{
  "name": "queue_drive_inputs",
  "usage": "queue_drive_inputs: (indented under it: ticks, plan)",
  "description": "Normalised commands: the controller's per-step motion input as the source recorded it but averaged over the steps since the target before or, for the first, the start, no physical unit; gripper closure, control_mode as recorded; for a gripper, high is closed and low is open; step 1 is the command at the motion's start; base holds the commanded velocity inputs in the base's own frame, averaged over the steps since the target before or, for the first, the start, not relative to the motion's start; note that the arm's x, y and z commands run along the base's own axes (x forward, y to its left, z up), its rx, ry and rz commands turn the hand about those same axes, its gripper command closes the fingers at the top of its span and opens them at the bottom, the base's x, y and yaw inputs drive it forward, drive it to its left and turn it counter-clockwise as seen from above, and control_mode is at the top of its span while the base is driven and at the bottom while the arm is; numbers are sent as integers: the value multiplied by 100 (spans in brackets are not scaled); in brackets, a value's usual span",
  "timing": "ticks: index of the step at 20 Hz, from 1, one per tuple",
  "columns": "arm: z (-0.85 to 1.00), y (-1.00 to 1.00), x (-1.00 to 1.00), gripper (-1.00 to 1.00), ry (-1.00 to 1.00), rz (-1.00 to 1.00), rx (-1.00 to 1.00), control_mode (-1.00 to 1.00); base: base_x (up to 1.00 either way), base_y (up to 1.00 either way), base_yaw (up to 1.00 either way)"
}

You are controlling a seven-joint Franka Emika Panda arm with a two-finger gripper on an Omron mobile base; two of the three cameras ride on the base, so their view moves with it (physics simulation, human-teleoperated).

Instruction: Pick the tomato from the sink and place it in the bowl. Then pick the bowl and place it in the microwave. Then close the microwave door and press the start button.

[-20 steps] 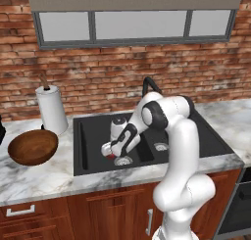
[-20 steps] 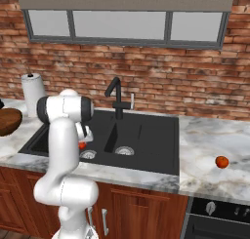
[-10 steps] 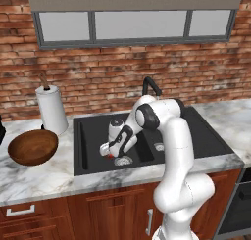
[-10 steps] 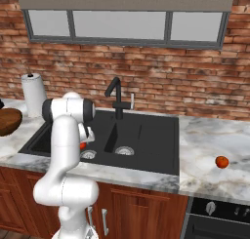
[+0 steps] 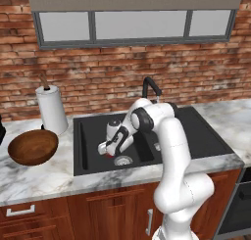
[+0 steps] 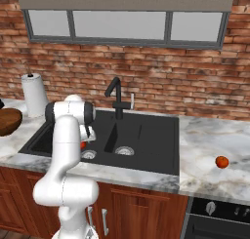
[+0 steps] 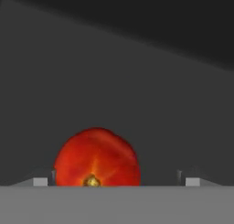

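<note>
Surroundings, as I see them: paper towel roll [image 5: 52, 114] and wooden bowl [image 5: 32, 147] on the marble counter [image 5: 44, 178] left of the black sink [image 5: 203, 136]; arched faucet [image 6: 115, 94] behind.

A second small red fruit [image 6: 222, 162] lies well right.

Tomato [image 7: 97, 157]: bright red, round, on the left basin floor, between my gripper [image 7: 116, 181]'s spread, unclosed fingertips [image 7: 40, 181].

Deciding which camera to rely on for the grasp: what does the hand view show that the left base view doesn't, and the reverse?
The hand view shows the tomato's stem end and the gripper's fingertips standing apart on either side of it. The left base view gives the bowl on the counter left of the sink, plus the paper towel roll and faucet. Both show the tomato low in the dark basin.
</note>
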Motion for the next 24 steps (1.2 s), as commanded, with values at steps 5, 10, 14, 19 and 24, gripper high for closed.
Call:
queue_drive_inputs:
  ticks: [5, 10, 14, 19, 24]
  plan:
    - [-17, 0, 4, 100, 0, 0, 0, -100, 0, 0, 0]
    - [-4, 0, 0, 100, 0, 0, 0, -100, 0, 0, 0]
    - [17, -5, -31, 100, 0, 0, 1, -100, 0, 0, 0]
    - [74, -20, -51, 100, -5, 0, 2, -100, 0, 0, 0]
    - [100, -21, -53, 100, -11, 0, 0, -100, 0, 0, 0]
